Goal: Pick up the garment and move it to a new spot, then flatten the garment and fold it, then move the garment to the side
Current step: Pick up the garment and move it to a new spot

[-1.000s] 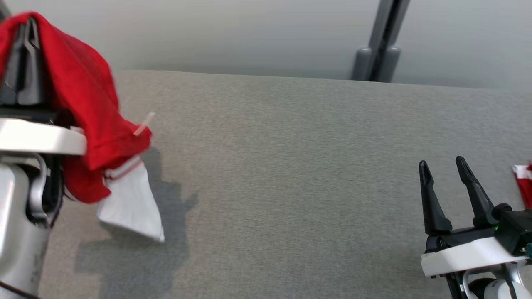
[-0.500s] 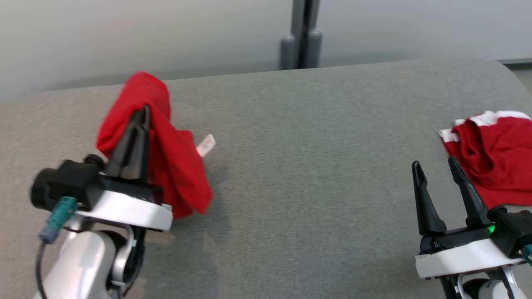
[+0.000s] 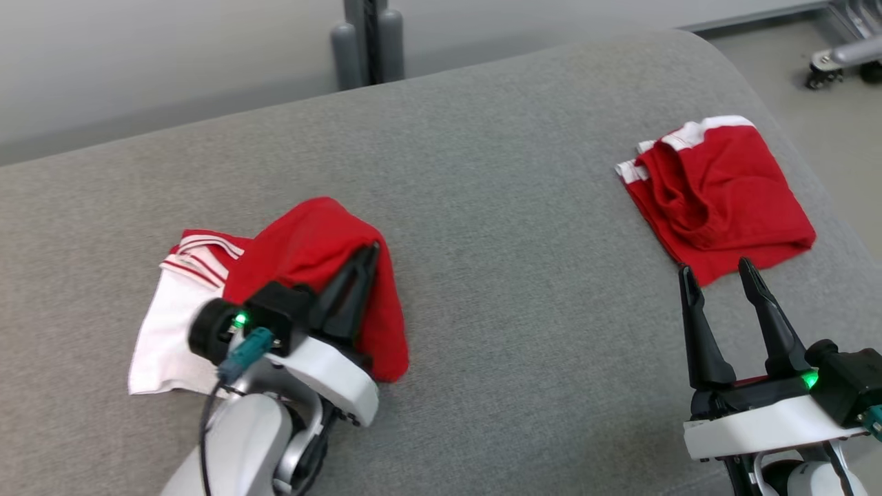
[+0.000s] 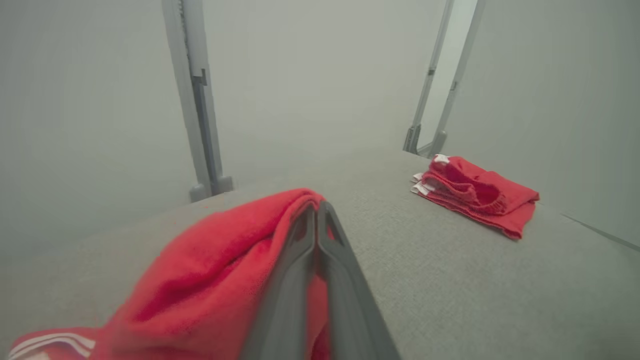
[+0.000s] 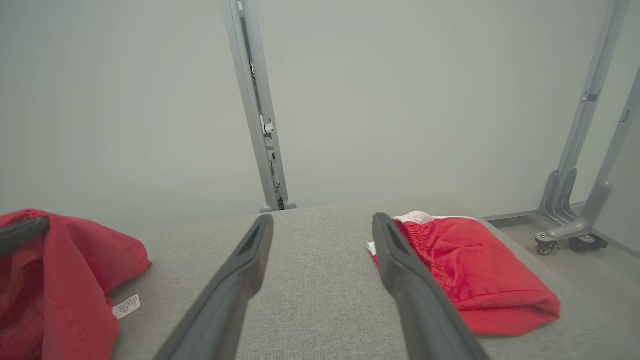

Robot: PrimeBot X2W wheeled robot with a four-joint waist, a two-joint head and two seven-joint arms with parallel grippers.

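The garment (image 3: pixel 310 241) is red with a white, red-striped part (image 3: pixel 165 331). It lies bunched on the grey padded surface (image 3: pixel 517 241) at the lower left, draped over my left gripper (image 3: pixel 374 248). That gripper's fingers are pressed together on the red cloth; the left wrist view shows the garment (image 4: pixel 210 270) bunched around the left gripper (image 4: pixel 317 205). My right gripper (image 3: pixel 714 270) stands open at the lower right with nothing between its fingers, and the right gripper (image 5: pixel 322 220) points along the surface. The garment (image 5: pixel 65 260) lies far to its left.
A second red garment (image 3: pixel 723 193), folded with white trim, lies near the surface's right edge, just beyond my right gripper. A grey post (image 3: pixel 365 41) stands behind the surface. A wheeled frame base (image 3: pixel 841 55) rests on the floor at the far right.
The head camera has swung, bringing the folded red garment into view. My left gripper has come down from a raised hold, and the garment's white part now rests on the surface.
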